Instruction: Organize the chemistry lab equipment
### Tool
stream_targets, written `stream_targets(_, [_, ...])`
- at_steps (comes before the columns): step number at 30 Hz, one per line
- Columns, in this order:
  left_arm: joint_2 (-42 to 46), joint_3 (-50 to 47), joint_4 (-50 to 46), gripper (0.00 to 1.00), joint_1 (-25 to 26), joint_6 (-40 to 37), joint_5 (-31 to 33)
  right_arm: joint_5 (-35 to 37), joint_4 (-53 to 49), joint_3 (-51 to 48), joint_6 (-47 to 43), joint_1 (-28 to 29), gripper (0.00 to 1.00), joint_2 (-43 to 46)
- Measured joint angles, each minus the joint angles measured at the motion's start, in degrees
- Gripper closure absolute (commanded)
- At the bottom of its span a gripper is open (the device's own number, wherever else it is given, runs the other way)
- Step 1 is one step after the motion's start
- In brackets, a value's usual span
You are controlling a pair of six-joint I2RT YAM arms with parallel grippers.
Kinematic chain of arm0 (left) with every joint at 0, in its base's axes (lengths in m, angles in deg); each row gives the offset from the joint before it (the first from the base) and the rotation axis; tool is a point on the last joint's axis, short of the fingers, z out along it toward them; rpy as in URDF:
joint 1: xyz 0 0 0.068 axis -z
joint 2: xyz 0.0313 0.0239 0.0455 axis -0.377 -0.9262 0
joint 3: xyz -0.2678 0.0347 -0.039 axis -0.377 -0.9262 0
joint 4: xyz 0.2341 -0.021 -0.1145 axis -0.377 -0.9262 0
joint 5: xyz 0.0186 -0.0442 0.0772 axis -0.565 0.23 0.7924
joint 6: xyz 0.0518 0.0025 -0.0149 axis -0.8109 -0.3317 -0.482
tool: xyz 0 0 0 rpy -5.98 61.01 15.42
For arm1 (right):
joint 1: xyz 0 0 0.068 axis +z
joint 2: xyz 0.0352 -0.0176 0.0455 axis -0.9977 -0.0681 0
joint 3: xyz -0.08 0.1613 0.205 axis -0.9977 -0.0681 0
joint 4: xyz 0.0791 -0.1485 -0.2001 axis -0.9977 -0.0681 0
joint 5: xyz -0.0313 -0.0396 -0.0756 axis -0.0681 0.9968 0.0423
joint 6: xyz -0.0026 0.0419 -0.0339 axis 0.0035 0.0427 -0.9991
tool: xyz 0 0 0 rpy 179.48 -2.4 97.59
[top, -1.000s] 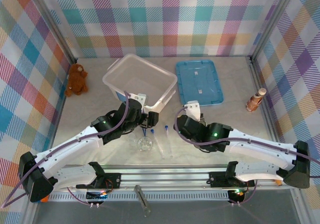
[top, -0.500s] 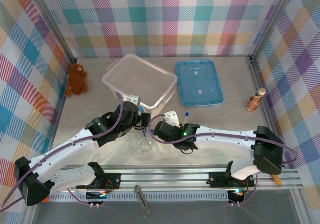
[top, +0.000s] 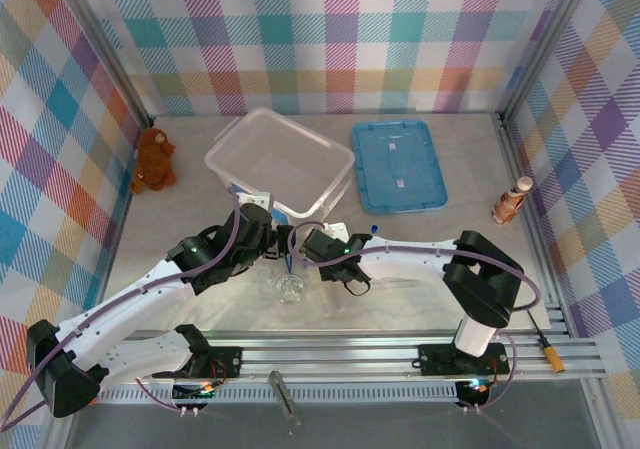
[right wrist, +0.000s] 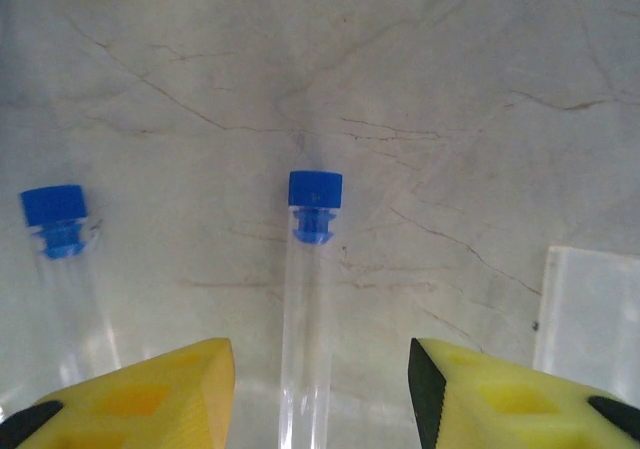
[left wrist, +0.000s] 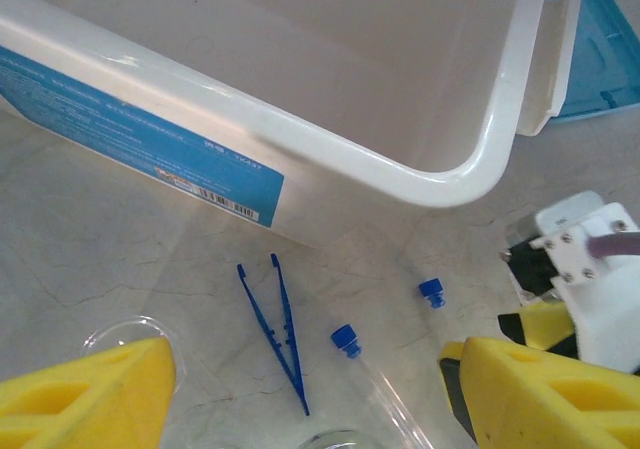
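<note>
In the left wrist view, dark-blue tweezers (left wrist: 275,329) lie on the table by the bin, with two blue-capped test tubes (left wrist: 345,341) (left wrist: 431,291) to their right. My left gripper (left wrist: 310,399) hangs open above them, holding nothing. In the right wrist view, my right gripper (right wrist: 320,389) is open, straddling one clear test tube (right wrist: 310,299) that lies flat; a second tube (right wrist: 60,231) lies to its left. From above, both grippers (top: 283,252) (top: 318,259) meet near a round glass dish (top: 291,289). A third blue cap (top: 373,227) shows nearby.
A clear plastic bin (top: 280,164) stands behind the grippers, with its blue lid (top: 398,164) to the right. A brown teddy bear (top: 153,159) sits far left and a brown bottle-shaped object (top: 512,199) far right. A clear plastic edge (right wrist: 590,309) lies beside the right gripper.
The right arm has moved down and slightly left, bringing its gripper low over the test tubes. The left arm has shifted slightly left.
</note>
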Motion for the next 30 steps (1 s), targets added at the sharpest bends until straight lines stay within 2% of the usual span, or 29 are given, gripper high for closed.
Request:
stream_targets(17, [0.00, -0.04, -1.29, 0.25, -0.74, 0.48, 0.46, -3.48, 2.12, 1.68, -0.37, -1.62, 0.60, -4.81])
stream_targets(30, [0.00, -0.07, -1.27, 0.25, -1.03, 0.63, 0.42, -3.87, 2.19, 1.25, -0.33, -1.73, 0.71, -5.40])
